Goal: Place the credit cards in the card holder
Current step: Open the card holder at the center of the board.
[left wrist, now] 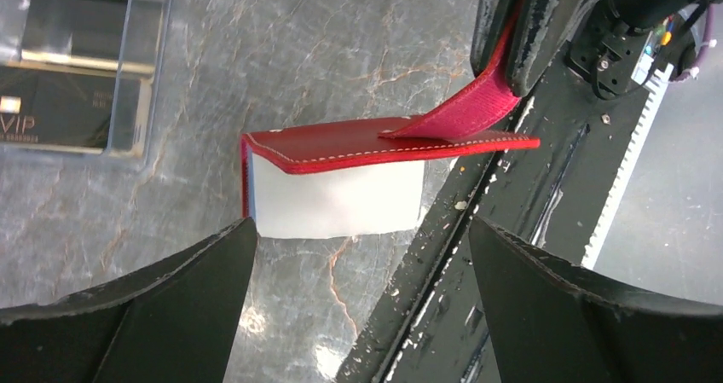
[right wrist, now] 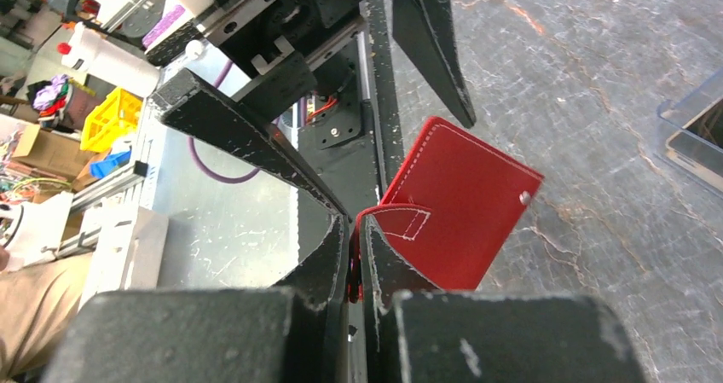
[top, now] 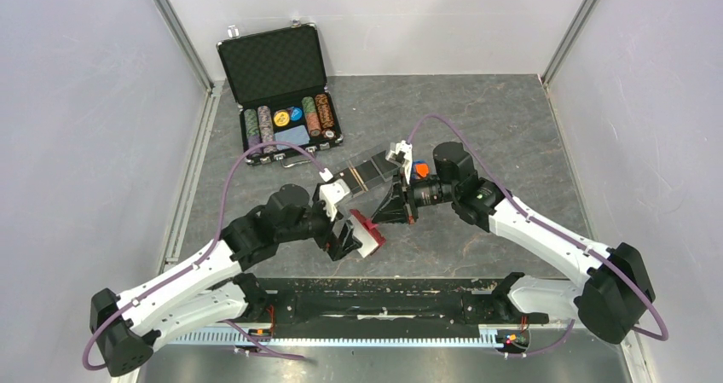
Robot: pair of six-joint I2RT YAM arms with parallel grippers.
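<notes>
**Wallet held by its strap between both arms**

Top view: the right gripper [top: 394,206] is clamped on the strap of a red wallet [top: 368,232] close to the near rail [top: 384,302]. The left gripper [top: 351,240] stands spread wide around the wallet, gripping nothing. The card holder [top: 373,171] lies just beyond them, and a black chip case [top: 277,84] sits at the back left. Bare table [top: 511,118] to the far right gives the most room for swinging.

Left wrist view: the strap [left wrist: 465,110] lifts the wallet's flap. Beneath it shows a pale block; cards or lining, I cannot tell. Dark credit cards [left wrist: 60,106] with gold trim already lie in the holder.

Right wrist view: the fingers are shut tight on the strap and the wallet hangs tilted.

Any card should be light, stiff and slick, so it is best nipped across a short edge. The wallet looks soft and will likely flex, so its body wants bracing. The holder's slots look snug, and the rail crowds the near side
</notes>
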